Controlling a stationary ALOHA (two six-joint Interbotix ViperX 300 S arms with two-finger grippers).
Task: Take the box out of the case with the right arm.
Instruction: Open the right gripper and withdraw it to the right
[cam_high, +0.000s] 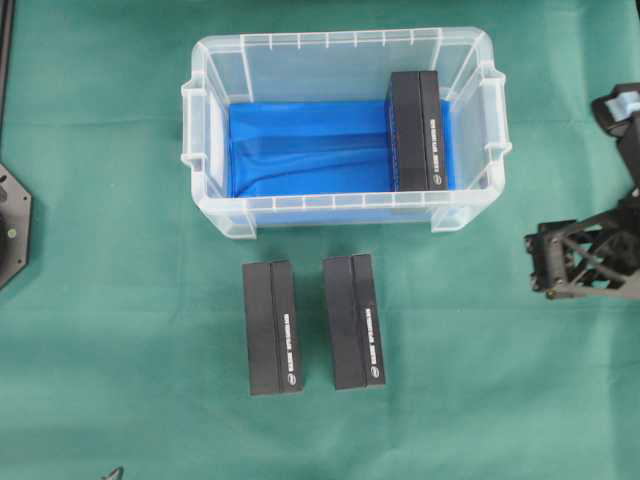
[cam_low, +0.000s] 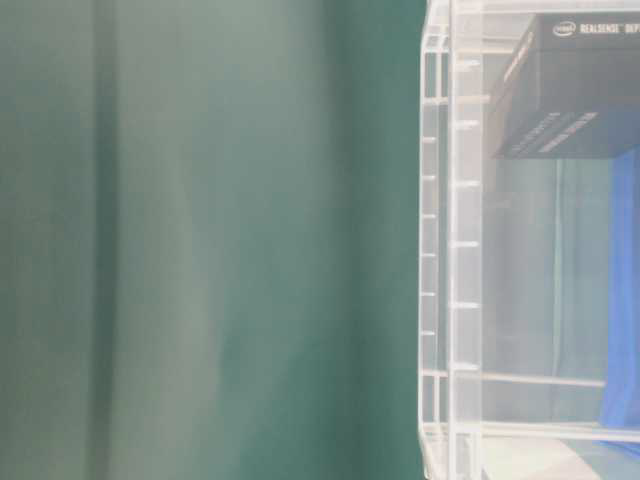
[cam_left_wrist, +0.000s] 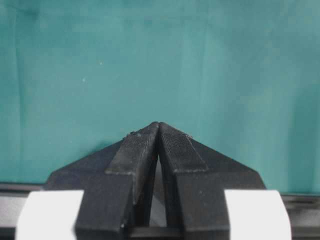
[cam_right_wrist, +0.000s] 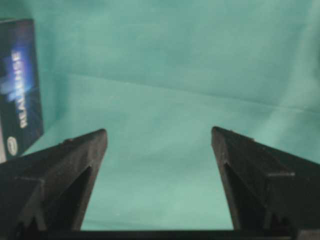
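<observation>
- We see the box (cam_high: 417, 130), black, lying inside the case (cam_high: 340, 45) against its right wall, on the blue sheet (cam_high: 300, 145).
- Two more black boxes (cam_high: 273, 327) (cam_high: 353, 320) lie side by side on the green desk (cam_high: 120, 350), in front of the case.
- The right gripper (cam_right_wrist: 159, 137) holds nothing, its fingers (cam_right_wrist: 80, 165) wide apart, over bare desk to the right of the case.
- The left gripper (cam_left_wrist: 159, 131) has its fingers (cam_left_wrist: 137, 150) pressed together, empty.

The clear case (cam_low: 455, 250) fills the right side of the table-level view, its ribbed wall close up. Inside, a black box (cam_low: 570, 90) with white lettering sits near the top right, and blue lining (cam_low: 625, 300) shows at the right edge. Green cloth (cam_low: 200, 240) covers the left.
</observation>
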